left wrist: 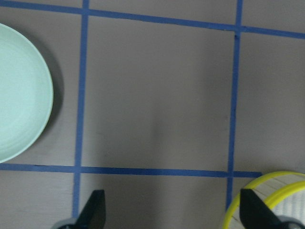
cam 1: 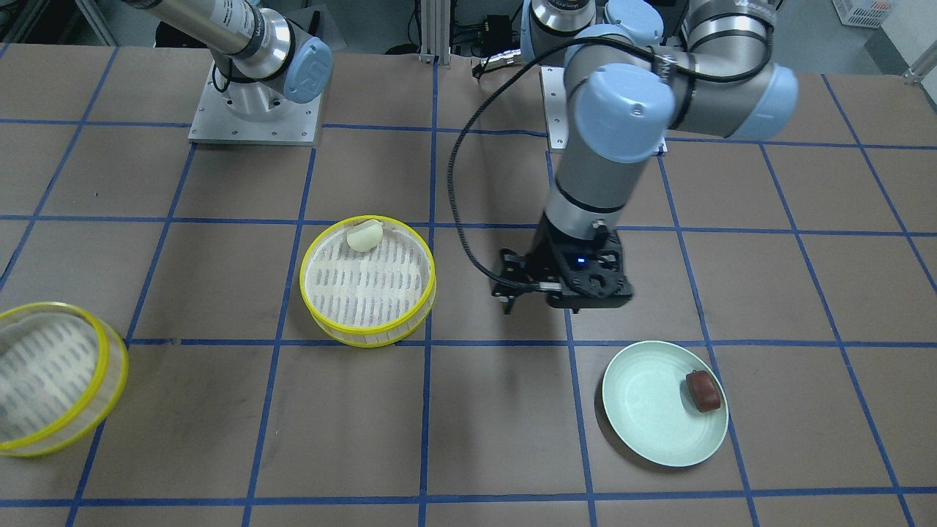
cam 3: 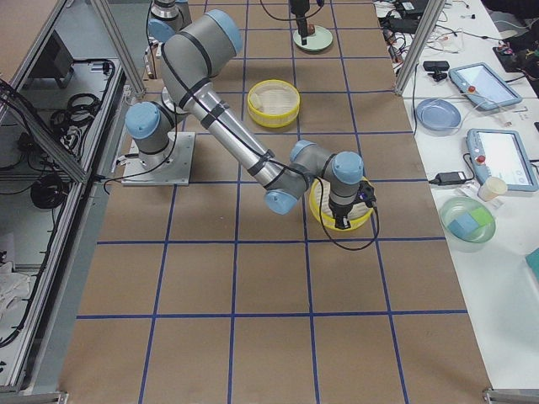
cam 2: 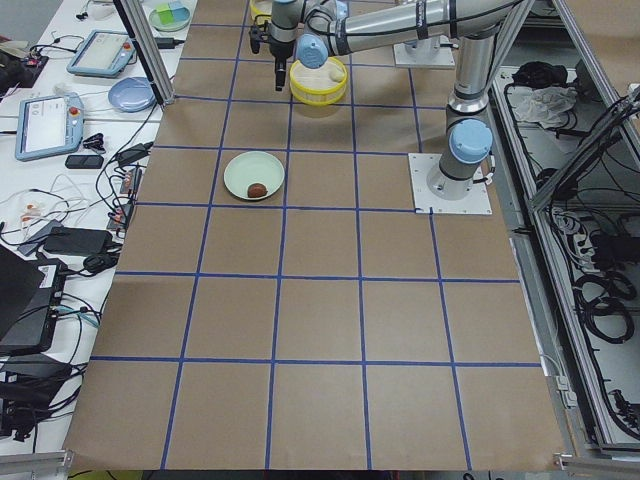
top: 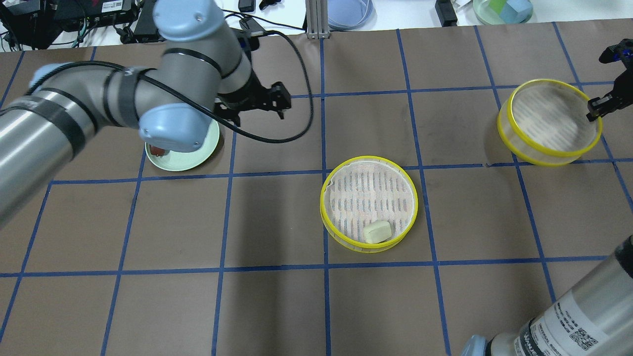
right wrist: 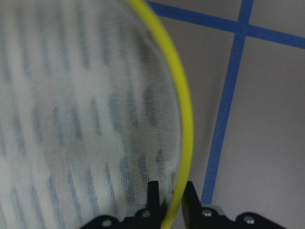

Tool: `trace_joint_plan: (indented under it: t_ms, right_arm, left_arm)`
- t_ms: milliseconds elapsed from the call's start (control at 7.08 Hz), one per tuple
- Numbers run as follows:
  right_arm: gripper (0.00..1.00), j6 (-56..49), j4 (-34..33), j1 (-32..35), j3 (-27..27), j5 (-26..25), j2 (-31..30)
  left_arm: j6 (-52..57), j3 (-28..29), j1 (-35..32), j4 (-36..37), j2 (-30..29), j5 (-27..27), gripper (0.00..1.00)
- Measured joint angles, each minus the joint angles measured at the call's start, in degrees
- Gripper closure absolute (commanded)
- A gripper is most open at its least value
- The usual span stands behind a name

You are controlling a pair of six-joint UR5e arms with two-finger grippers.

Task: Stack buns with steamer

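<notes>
The cream-white bun (cam 1: 364, 236) lies inside a yellow-rimmed steamer tray (cam 1: 303, 274) mid-table; it also shows in the overhead view (top: 378, 231). The dark reddish-brown bun (cam 1: 703, 391) lies on the pale green plate (cam 1: 644, 410). My left gripper (cam 1: 512, 293) hovers open and empty between plate and tray; the left wrist view shows its fingertips (left wrist: 95, 210) wide apart, with the plate (left wrist: 19, 95) to one side and the tray rim (left wrist: 267, 183) to the other. My right gripper (top: 596, 106) is shut on the rim of a second, empty steamer tray (top: 549, 118), which is tilted; its fingers (right wrist: 152, 200) straddle the yellow rim.
The arm bases (cam 1: 252, 110) are bolted to the table on the robot's side. A black cable (cam 1: 457, 212) loops off the left wrist. A blue dish (top: 348, 10) and a green container (top: 502, 9) sit beyond the table's far edge.
</notes>
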Motion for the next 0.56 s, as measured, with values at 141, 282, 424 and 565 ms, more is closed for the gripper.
trace_joint_plan:
  t_ms: [141, 282, 424, 565]
  right_arm:
    - [1.0, 0.2, 0.1, 0.0, 0.0, -0.3, -0.4]
    - [1.0, 0.3, 0.7, 0.0, 0.0, -0.4, -1.3]
    - [1.0, 0.4, 2.7, 0.1, 0.1, -0.3, -2.8]
    - [1.0, 1.6, 6.3, 0.4, 0.4, -0.1, -5.0]
  left_arm:
    - [5.3, -0.2, 5.2, -2.2, 0.2, 0.0, 0.0]
    - [8.8, -0.7, 8.9, -3.4, -0.2, 0.1, 0.0]
    - [11.2, -1.1, 11.3, -3.8, -0.9, 0.4, 0.0]
    - [12.9, -1.2, 12.9, -3.2, -2.2, 1.9, 0.0]
